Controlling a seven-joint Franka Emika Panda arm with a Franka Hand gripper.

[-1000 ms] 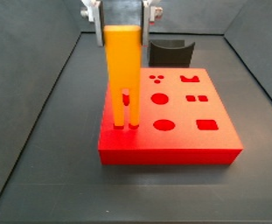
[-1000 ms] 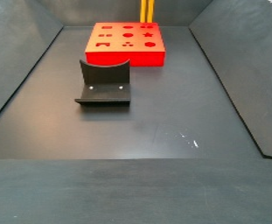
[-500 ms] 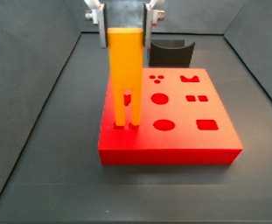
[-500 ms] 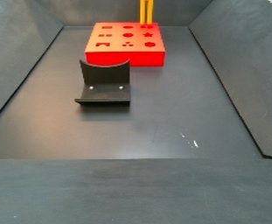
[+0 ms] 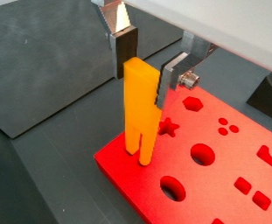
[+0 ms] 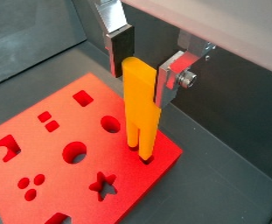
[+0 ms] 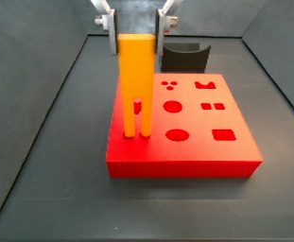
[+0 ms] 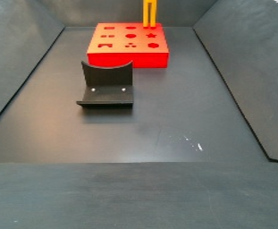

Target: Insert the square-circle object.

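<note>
The square-circle object, a long orange-yellow bar [image 7: 135, 80], is held upright over the red block [image 7: 187, 165] with its two prongs just above holes near the block's edge. It shows in both wrist views [image 5: 138, 105] [image 6: 141, 105] and at the far end of a side view [image 8: 151, 12]. My gripper [image 7: 136, 33] is straight above the block. Its silver fingers [image 5: 173, 74] flank only the bar's top end in both wrist views [image 6: 142, 83]. The jaws are closed on the bar.
The red block [image 5: 219, 171] [image 6: 132, 171] [image 8: 129, 59] has several other shaped holes. A dark grey curved stand [image 8: 105, 85] [image 7: 183, 55] sits on the dark floor beside the block. Sloped dark walls enclose the floor.
The bar's top has sunk a little lower while its prongs stay at the block's holes. The gripper stays above it.
</note>
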